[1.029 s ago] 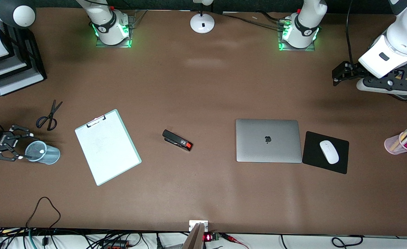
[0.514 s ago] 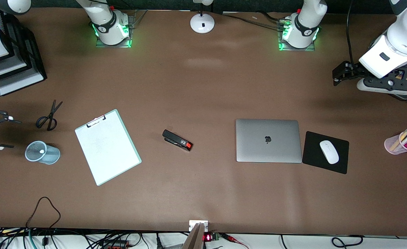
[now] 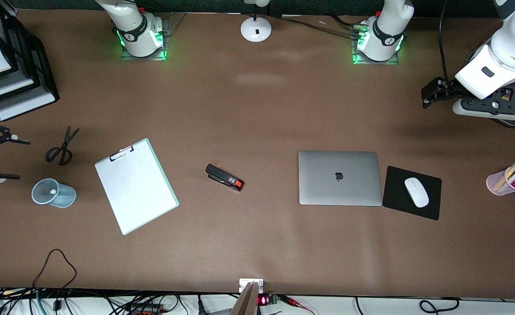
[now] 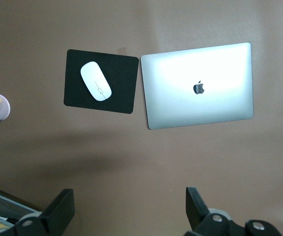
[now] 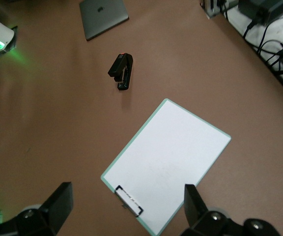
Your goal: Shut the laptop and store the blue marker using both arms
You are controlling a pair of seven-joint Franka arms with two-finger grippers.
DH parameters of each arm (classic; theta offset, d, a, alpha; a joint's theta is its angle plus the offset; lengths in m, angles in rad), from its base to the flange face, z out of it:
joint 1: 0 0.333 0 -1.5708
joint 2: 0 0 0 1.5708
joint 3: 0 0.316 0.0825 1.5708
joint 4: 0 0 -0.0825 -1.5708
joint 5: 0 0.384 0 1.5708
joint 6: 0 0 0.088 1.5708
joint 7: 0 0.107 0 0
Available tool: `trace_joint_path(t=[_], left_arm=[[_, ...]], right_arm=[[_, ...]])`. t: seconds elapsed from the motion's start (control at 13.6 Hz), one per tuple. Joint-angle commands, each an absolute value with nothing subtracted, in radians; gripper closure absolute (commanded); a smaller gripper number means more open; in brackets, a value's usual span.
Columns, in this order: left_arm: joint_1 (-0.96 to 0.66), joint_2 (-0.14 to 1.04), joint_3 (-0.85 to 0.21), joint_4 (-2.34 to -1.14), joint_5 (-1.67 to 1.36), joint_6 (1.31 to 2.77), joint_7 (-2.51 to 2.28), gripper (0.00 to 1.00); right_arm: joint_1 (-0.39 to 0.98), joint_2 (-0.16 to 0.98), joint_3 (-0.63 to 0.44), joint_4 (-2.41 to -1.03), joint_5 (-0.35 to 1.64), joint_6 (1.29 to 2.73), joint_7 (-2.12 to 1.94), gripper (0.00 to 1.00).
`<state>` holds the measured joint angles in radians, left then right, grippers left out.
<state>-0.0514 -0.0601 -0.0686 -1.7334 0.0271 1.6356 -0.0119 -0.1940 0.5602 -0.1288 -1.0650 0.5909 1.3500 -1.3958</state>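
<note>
The silver-grey laptop (image 3: 339, 177) lies shut, logo up, beside the black mouse pad; it also shows in the left wrist view (image 4: 198, 86) and the right wrist view (image 5: 103, 17). Of the blue marker only a whitish end (image 3: 53, 191) shows, inside the pale blue mesh cup (image 3: 58, 194). My right gripper (image 3: 14, 159) is open and empty, up over the table's edge at the right arm's end, beside the cup; its view (image 5: 127, 201) looks down on the clipboard. My left gripper (image 3: 426, 94) is open and empty over bare table at the left arm's end (image 4: 129, 206).
A clipboard (image 3: 135, 186) and black stapler (image 3: 224, 177) lie mid-table. Scissors (image 3: 62, 146) lie next to the cup. A white mouse (image 3: 416, 191) sits on its black pad (image 3: 393, 199). A pink cup of pens (image 3: 508, 179) and stacked trays (image 3: 8, 74) stand at the table's ends.
My right gripper has drawn away from the mesh cup and risen toward the table's end, open and empty. The left arm has hardly moved.
</note>
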Motion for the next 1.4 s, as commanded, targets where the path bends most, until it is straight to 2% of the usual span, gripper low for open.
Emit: trace_joint_path(t=[0.0,0.22,0.73,1.1,1.32], left_arm=[[-0.048,-0.061,-0.071,-1.717,0.040,1.615,-0.006,0.00],[-0.048,-0.061,-0.071,-1.717,0.040,1.615,-0.006,0.00],[-0.048,-0.061,-0.071,-1.717,0.041,1.615,-0.006,0.00],[-0.048,-0.061,-0.069,-1.717,0.040,1.615,-0.006,0.00],[-0.048,-0.061,-0.069,-1.717,0.040,1.615,-0.006,0.00]], right_arm=[[-0.100,0.503,-0.130,-1.074,0.513,1.341,-1.193,0.00],[-0.032,0.473,-0.129,-1.103,0.462,1.350,-0.988,0.00],[0.179,0.310,-0.129,-1.350,0.279,1.491,-0.360,0.00],[0.184,0.278,-0.129,-1.388,0.030,1.474,-0.062,0.00],[0.108,0.223,-0.133,-1.384,-0.100,1.463,-0.064,0.00]])
